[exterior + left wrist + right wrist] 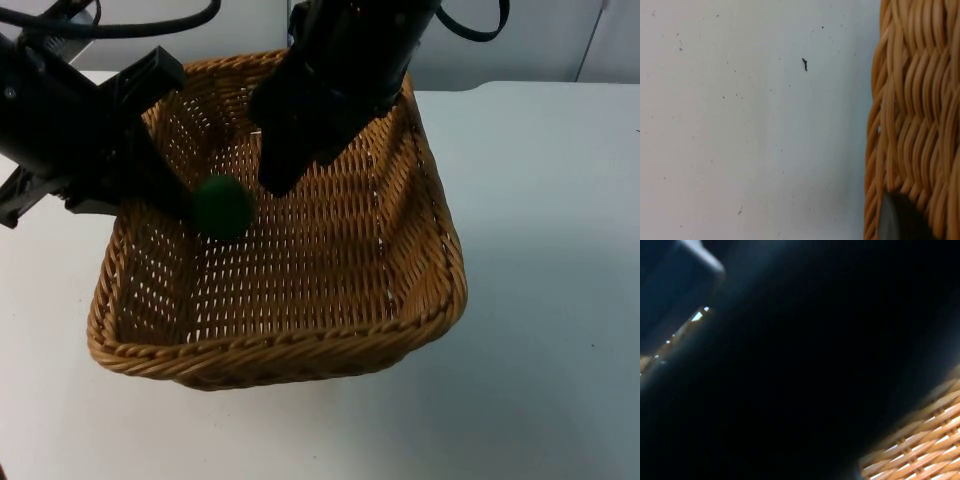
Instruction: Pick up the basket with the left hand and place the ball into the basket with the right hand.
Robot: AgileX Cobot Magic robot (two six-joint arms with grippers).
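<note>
Ball [223, 206] lies in basket [300, 350] — left gripper [160, 190] clamps its rim; right gripper [275, 170] above, jaws unclear.

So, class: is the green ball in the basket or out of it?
In. The green ball lies on the woven floor inside the basket, near the left wall.

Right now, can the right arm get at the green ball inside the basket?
Probably yes. The right gripper hangs above the basket, higher than the green ball, nothing between them; the left gripper at the rim crowds the ball's other side.
</note>
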